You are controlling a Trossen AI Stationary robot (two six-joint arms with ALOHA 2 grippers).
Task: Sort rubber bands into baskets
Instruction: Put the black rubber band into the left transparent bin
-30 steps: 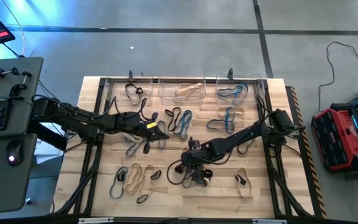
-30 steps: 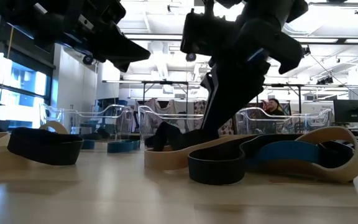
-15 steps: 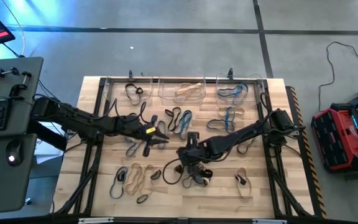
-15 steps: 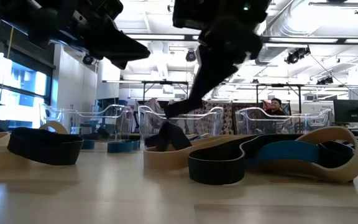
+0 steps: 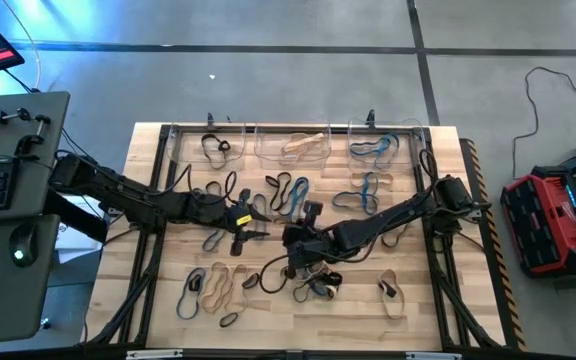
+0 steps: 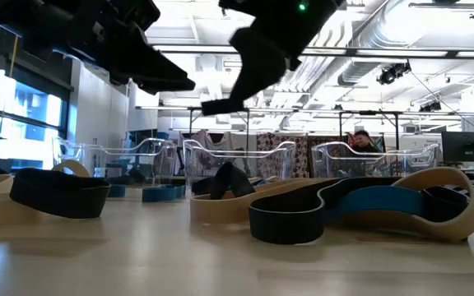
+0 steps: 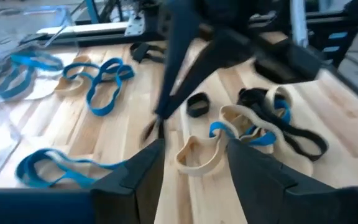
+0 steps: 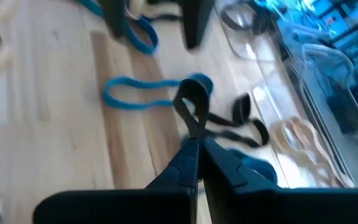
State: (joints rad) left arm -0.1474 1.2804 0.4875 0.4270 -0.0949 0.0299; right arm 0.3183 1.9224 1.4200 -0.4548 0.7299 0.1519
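band colours inside the baskets (image 5: 293, 146): dark in the left, tan in the middle, blue in the right.

High view. Centre of the counter (image 5: 168, 265) is crowded: the left gripper (image 5: 251, 226) and the right gripper (image 5: 303, 222) hang close together there, with loose rubber bands (image 5: 290, 193) scattered all around.

Upper edge blocked by three clear baskets (image 5: 293, 146) in a row.

Bare wood along the lower right edge and at the far left side of the frame; a gripper could pass there.

Both arms cross the middle from left and right, closing off the side approaches.
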